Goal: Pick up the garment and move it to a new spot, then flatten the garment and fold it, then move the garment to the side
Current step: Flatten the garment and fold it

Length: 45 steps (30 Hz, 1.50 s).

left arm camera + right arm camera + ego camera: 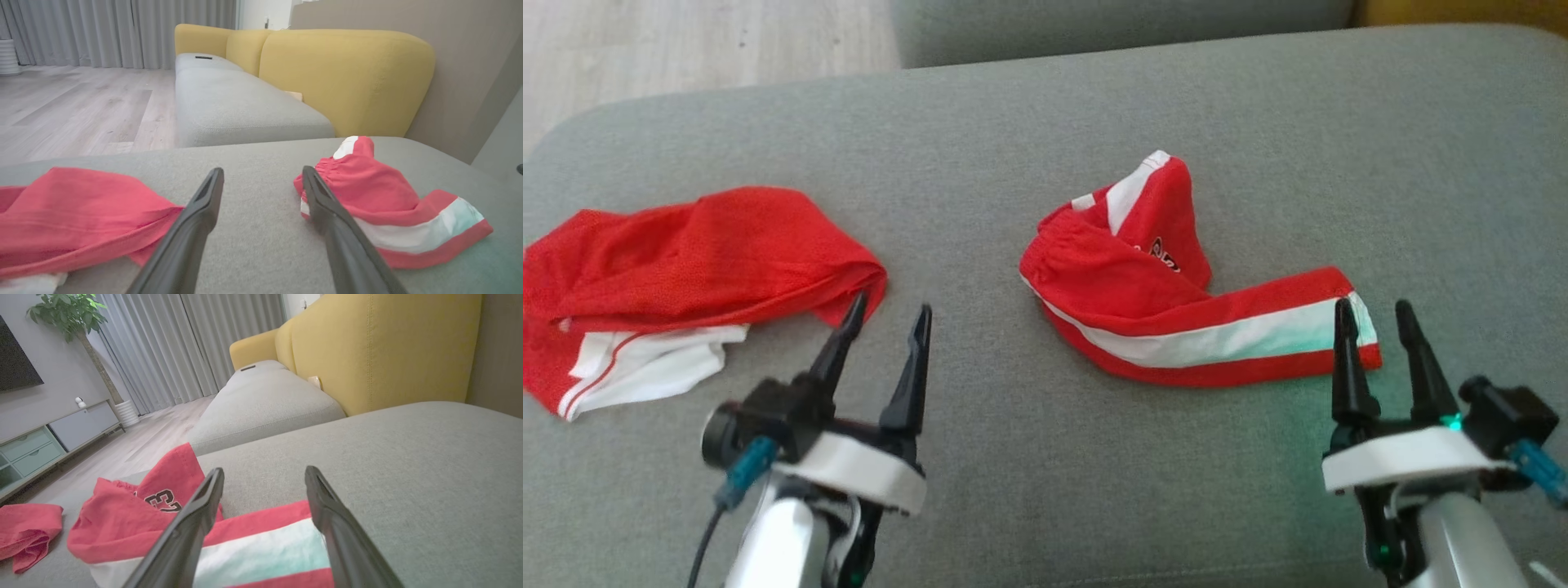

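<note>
Two red garments are seen on the grey cushion point(1013, 147).

Left garment point(686, 253): crumpled mesh, white panel tucked at the near edge, long axis left-right. Its right end lies just beside the left gripper point(890, 306), fingers apart, nothing held.

Right garment point(1143, 278): white side stripe, black print, waist bunched up. The striped leg is stretched rightward, its end at the right gripper point(1372, 306), fingers apart, nothing clamped.

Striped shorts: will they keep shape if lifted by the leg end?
Likely floppy: the shorts lie crumpled, one part peaked up. Probably light, being thin folded cloth. Pushed, they would likely bunch on the fabric cushion rather than slide.
</note>
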Motion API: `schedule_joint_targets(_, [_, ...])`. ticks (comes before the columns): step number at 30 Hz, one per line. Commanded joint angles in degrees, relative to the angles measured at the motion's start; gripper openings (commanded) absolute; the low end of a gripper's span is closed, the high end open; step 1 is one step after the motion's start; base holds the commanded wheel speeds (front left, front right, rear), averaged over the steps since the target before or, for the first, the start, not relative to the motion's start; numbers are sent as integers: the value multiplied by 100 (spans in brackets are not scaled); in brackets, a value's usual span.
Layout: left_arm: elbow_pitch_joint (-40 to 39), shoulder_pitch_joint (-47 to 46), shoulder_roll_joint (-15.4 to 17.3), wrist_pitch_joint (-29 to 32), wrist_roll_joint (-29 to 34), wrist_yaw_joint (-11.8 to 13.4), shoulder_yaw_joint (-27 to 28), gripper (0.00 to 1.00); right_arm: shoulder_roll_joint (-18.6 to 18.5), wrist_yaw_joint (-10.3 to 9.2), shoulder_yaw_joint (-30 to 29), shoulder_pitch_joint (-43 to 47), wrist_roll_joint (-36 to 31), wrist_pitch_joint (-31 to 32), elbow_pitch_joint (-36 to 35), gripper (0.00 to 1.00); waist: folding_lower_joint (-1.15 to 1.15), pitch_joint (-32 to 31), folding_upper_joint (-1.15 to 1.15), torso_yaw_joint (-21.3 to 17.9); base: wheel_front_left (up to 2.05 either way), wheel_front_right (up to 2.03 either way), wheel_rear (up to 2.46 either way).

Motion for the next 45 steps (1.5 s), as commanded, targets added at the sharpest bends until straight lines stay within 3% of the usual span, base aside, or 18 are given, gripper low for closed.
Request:
schedule_joint_targets(1, [-228,-94,6,-29,56,12,205,100,-27,-5,159,-53,22,-78,-178,100,0,-44,0,48,0,0,0])
schedule_joint_targets(17, [-224,-112,-47,-29,-36,-37,25,100,-27,-5,686,-505,-335,1,-11,100,0,-65,0,489,0,0,0])
schedule_joint_targets(26, [-175,-226,-48,-29,-167,3,-206,100,-27,-5,647,-1926,-428,894,1107,100,0,206,0,939,0,0,0])
schedule_joint_targets(33, [-163,-385,-48,-29,-308,43,-396,100,-161,-5,174,-2928,-297,1561,2236,100,0,438,0,1307,0,0,0])
schedule_joint_targets(40, [-152,-477,-49,-29,-361,79,-475,100,-316,-5,377,-3426,77,2145,3024,100,0,589,0,1438,0,0,0])
schedule_joint_targets(41, [-152,-485,-49,-29,-365,85,-477,100,-325,-5,431,-3464,201,2203,3078,72,0,596,0,1439,0,0,0])
schedule_joint_targets(42, [-148,-491,-49,-29,-370,93,-477,100,-366,-5,508,-3498,278,2203,3092,0,0,597,0,1433,0,0,0])
schedule_joint_targets(45, [-133,-507,-49,-29,-379,124,-462,100,-539,-5,730,-3583,419,2089,3084,0,0,588,0,1372,0,0,0])
